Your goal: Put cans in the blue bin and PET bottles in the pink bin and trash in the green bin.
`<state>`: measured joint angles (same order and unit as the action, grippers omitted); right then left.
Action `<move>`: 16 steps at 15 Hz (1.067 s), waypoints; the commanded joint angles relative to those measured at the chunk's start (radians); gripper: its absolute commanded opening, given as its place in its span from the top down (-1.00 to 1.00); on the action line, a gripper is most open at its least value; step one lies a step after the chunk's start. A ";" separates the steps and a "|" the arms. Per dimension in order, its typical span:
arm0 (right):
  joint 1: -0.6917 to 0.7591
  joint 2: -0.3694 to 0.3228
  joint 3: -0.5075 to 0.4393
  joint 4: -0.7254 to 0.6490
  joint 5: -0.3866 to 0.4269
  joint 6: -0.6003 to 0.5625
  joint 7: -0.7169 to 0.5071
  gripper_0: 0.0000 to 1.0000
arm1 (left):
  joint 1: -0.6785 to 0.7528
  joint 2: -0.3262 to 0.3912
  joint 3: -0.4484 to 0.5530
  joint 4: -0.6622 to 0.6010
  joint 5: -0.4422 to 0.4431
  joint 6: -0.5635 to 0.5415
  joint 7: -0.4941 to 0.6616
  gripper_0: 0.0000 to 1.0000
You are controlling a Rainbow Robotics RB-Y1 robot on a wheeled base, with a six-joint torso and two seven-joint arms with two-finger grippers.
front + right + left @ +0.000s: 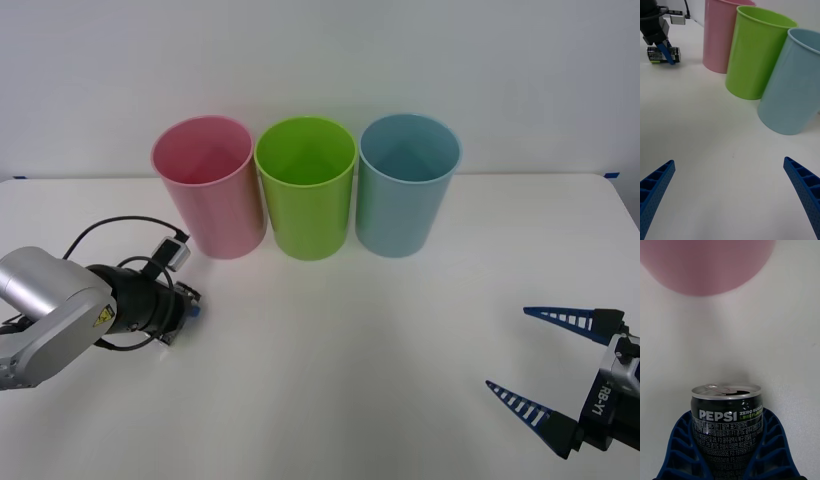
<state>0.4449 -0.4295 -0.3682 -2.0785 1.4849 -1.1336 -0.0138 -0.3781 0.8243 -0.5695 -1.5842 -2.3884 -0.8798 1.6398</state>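
Observation:
A small black Pepsi can (727,420) with silver ends lies on its side at table level, its opened top turned toward the pink bin (703,262). My left gripper (727,414) is shut on the can, its blue fingers (677,450) curving around both sides. From the right wrist view the can (661,54) and the left gripper (666,52) sit left of the pink bin (718,37). The pink bin (205,185), green bin (305,185) and blue bin (408,185) stand upright in a row. At the near right my right gripper (508,349) hangs open, holding nothing.
The white table (350,340) stretches bare between the two arms and in front of the bins. The three bins nearly touch one another. A cable (110,228) loops over the left wrist. A white wall rises behind the bins.

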 commanded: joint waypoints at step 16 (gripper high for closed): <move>0.000 0.000 0.000 0.000 0.000 0.000 0.000 -1.00 | 0.432 0.114 0.303 -0.273 0.759 0.285 -0.819 1.00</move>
<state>0.4448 -0.4295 -0.3682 -2.0785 1.4849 -1.1336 -0.0138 0.0397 0.9484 -0.2831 -1.8454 -1.6817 -0.5947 0.8832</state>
